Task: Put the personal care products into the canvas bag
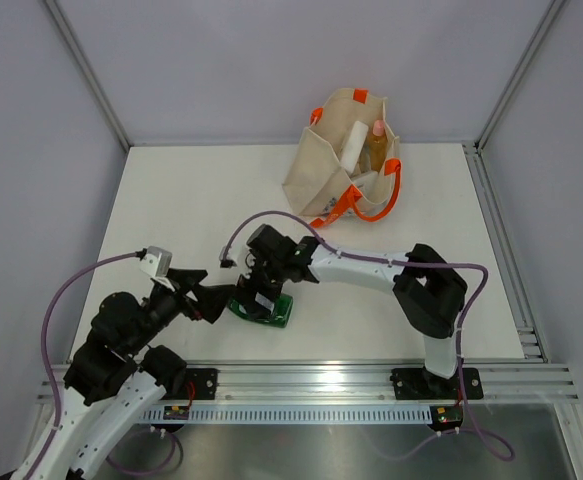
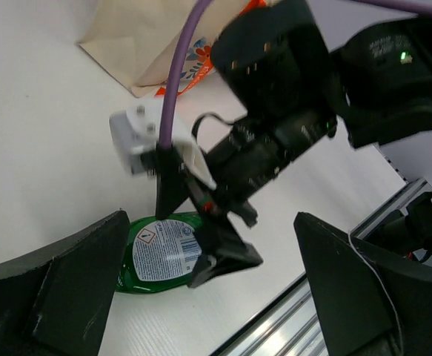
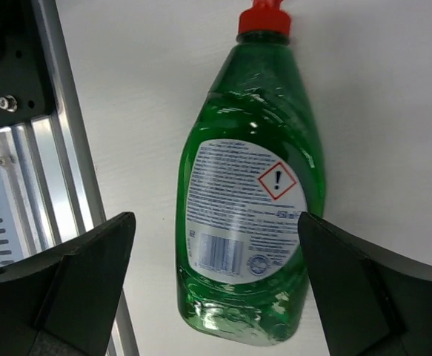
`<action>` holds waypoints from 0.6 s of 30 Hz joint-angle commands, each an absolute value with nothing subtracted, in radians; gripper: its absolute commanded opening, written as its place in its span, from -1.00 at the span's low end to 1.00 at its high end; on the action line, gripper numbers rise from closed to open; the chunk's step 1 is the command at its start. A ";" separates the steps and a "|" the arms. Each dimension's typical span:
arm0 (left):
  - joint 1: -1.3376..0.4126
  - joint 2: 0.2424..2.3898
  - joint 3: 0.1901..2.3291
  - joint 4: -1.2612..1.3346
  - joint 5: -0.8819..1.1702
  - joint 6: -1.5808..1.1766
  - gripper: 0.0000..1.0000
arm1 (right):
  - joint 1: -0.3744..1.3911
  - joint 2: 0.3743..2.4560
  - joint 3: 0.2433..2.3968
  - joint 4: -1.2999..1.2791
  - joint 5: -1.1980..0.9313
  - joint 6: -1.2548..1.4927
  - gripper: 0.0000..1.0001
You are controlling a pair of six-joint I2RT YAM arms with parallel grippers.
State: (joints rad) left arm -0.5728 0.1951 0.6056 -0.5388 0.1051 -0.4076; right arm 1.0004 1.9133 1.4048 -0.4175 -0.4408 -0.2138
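The flat green bottle (image 1: 271, 310) with a red cap lies label-up near the table's front edge; it also shows in the right wrist view (image 3: 249, 215) and the left wrist view (image 2: 156, 252). My right gripper (image 1: 256, 293) hovers just over it, open, with one finger on each side of the bottle's lower end (image 3: 216, 297). My left gripper (image 1: 214, 300) is open and empty just left of the bottle (image 2: 208, 297). The canvas bag (image 1: 321, 170) stands at the back with a white bottle (image 1: 354, 145) and a tan pink-capped bottle (image 1: 377, 143) inside. The other products are out of view.
An aluminium rail (image 1: 321, 385) runs along the front edge, close to the bottle (image 3: 45, 148). A second rail (image 1: 501, 250) lines the right side. Grey walls enclose the table. The right arm (image 1: 371, 270) reaches across the middle.
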 commanded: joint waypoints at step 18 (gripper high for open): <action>-0.571 0.143 0.630 -0.546 0.110 -0.387 0.97 | 1.146 2.039 1.439 -0.454 0.149 -0.226 0.99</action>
